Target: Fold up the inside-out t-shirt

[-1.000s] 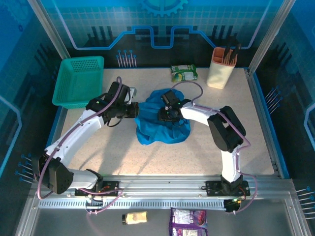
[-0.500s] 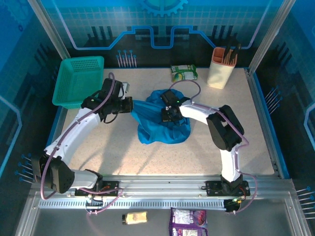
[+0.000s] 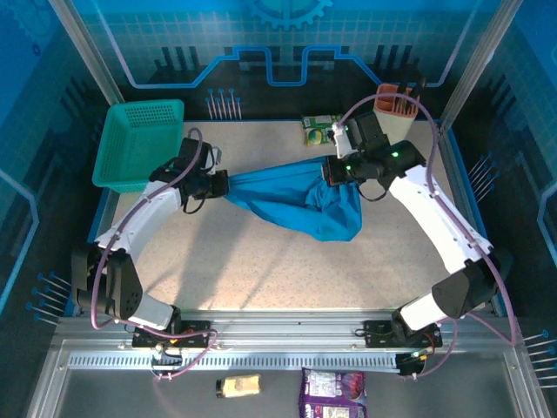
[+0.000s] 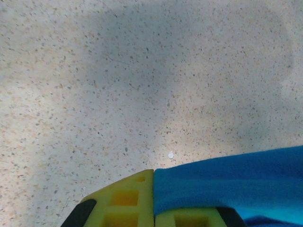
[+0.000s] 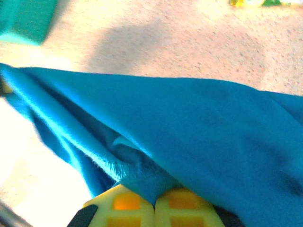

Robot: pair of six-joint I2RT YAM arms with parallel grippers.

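The inside-out t-shirt, plain medium blue, hangs stretched between both arms over the middle of the table. My left gripper is shut on its left end; in the left wrist view blue cloth runs out rightward from between the yellow fingers of that gripper. My right gripper is shut on the shirt's upper right part, and a fold of cloth is pinched where the yellow fingertips of the gripper meet. The shirt's lower right sags toward the table.
A teal mesh basket stands at the back left. A green snack packet lies at the back centre, and an orange-and-cream holder at the back right. Two packets lie in front of the arm bases.
The right gripper shut on the shirt and pulled it up and to the right. The left gripper drew its end slightly left. The bunched shirt is now stretched out between them.
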